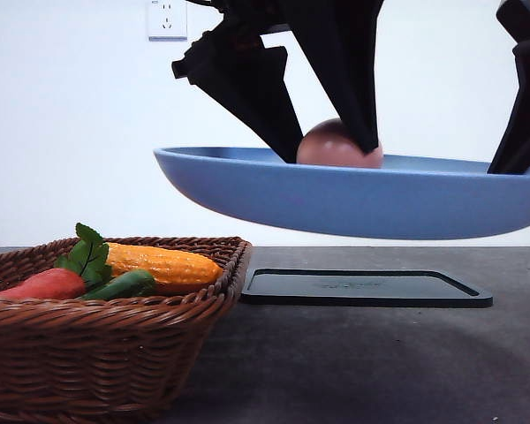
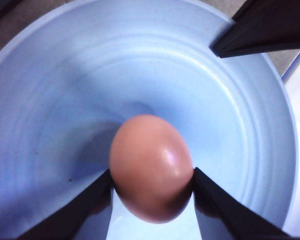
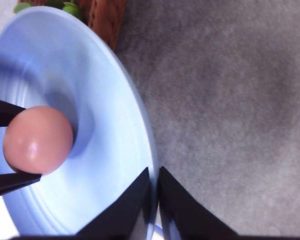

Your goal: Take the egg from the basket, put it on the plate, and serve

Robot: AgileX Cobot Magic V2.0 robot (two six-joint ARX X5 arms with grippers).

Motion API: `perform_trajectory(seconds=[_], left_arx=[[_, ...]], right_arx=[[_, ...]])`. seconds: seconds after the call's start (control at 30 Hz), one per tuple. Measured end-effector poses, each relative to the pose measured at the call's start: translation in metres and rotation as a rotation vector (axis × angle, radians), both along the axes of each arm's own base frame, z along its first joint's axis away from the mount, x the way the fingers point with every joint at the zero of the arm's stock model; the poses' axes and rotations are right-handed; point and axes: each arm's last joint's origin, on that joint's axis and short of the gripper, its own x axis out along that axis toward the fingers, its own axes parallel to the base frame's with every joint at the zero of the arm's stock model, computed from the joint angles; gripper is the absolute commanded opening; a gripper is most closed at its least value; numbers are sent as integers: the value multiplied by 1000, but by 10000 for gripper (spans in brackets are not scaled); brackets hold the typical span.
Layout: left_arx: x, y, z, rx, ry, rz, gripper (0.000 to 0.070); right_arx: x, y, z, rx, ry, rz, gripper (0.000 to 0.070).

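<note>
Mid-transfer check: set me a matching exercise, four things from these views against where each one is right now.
Things:
1. pinkish-tan oval egg
2. matte light blue round plate
3. flat black rectangular tray
4. yellow corn cob

Places:
A. in the brown woven wicker basket
B. flat on the table, under the plate
C. between the left gripper fingers, over the plate
D. held in the air, rim pinched by the right gripper

Pairs: 1-C, 2-D, 3-B, 4-A

The plate (image 1: 353, 199) hangs above the surface (image 1: 380, 362), the egg (image 1: 336, 146) on it. Below lies a tray (image 1: 367, 288); the basket (image 1: 97, 353) sits lower left.
</note>
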Motion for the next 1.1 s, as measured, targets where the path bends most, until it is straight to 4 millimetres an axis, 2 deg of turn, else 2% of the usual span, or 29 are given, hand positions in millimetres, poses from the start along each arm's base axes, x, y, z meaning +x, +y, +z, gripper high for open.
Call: perform_trajectory(seconds=[0.1,0.17,0.47,0.63,0.87,1.1], left_arx=[[-1,-1,0,0,-1,-4,353],[-2,-1,0,-1,0,-7,398],[-3,-1,1,-3,-1,-7,392],[-9,12,20,-35,-40,3,392],[-24,45,51,-9,-148,66,392],[-39,81,81,-22,-300,155,392]], right_arx=[[0,0,0,0,0,0,0],[0,0,0,0,1,-1,0],[3,1,-7,-18,75,-8,0],[13,0,-14,-37,120,-16,0],[46,-4,-5,-58,122,-30,0],[98,-16,9,-139,92,-82,0]])
